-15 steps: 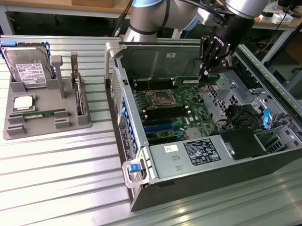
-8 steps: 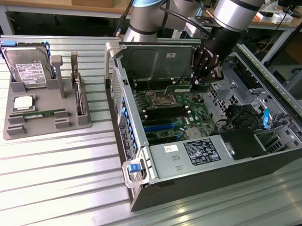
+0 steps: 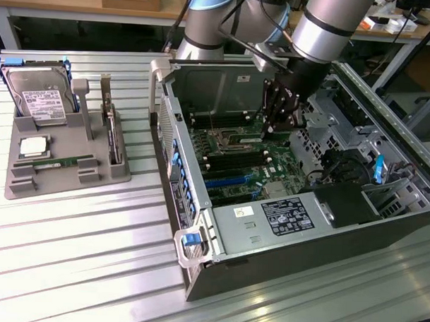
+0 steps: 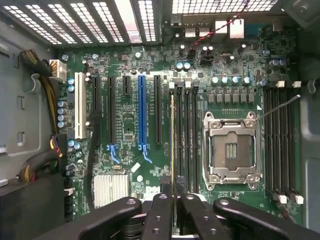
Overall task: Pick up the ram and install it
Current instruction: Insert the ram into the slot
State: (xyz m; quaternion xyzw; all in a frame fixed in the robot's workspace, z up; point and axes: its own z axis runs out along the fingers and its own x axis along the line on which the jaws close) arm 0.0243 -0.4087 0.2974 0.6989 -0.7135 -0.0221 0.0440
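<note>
- The gripper point(image 4: 174, 216) was closed almost fully, and its black fingers point(image 4: 161, 215) pinched the ram point(image 4: 172, 150) between them.
- The ram was seen from its thin edge, as a narrow yellowish line that ran out from between the fingertips over the motherboard point(image 4: 130, 125).
- It lay in line with the outermost of the black memory slots point(image 4: 186, 135), on the side of the long blue slot point(image 4: 142, 110). The other slots of this group, which lay between it and the open processor socket point(image 4: 231, 150), were bare.
- I could not tell if the ram was already pressed into the slot or only just above it.
- In the exterior view the gripper point(image 3: 276, 126) pointed down inside the open computer case point(image 3: 199, 224), close over the motherboard point(image 3: 236, 158), in the far part of the case.
- At the exterior view's left, well apart from the case, a grey tray point(image 3: 30, 186) stood on the metal table point(image 3: 77, 255).
- The tray held a hard drive point(image 3: 40, 98) at its far end, a square processor chip point(image 3: 33, 146) and, just on the near side of the chip, a second green stick point(image 3: 56, 162) lying flat.
</note>
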